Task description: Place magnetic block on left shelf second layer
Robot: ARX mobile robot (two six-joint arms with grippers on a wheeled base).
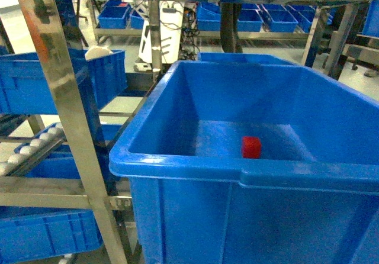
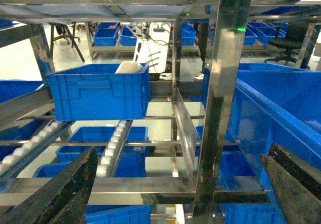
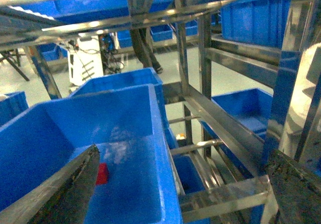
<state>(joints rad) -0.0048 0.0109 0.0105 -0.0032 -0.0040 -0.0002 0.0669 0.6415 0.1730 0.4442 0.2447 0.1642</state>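
Observation:
The magnetic block (image 1: pixel 251 147), a small red cube, lies on the floor of a large blue crate (image 1: pixel 177 163) right in front of me. In the right wrist view the magnetic block (image 3: pixel 103 173) peeks out beside the left finger (image 3: pixel 75 189) of my right gripper (image 3: pixel 184 153), which hangs open and empty above the crate's right rim. The left shelf second layer (image 1: pixel 35 142) is a steel level with roller rails bearing a blue crate (image 1: pixel 59 80). My left gripper (image 2: pixel 183 153) faces that left shelf second layer (image 2: pixel 115 138), open and empty. Neither gripper shows in the head view.
A shiny perforated steel upright (image 1: pixel 71 116) stands between the left shelf and the big crate; it also rises close ahead of the left gripper (image 2: pixel 220 98). Lower blue crates (image 1: pixel 41 231) sit under the left level. More racks and crates (image 1: pixel 237 18) fill the background.

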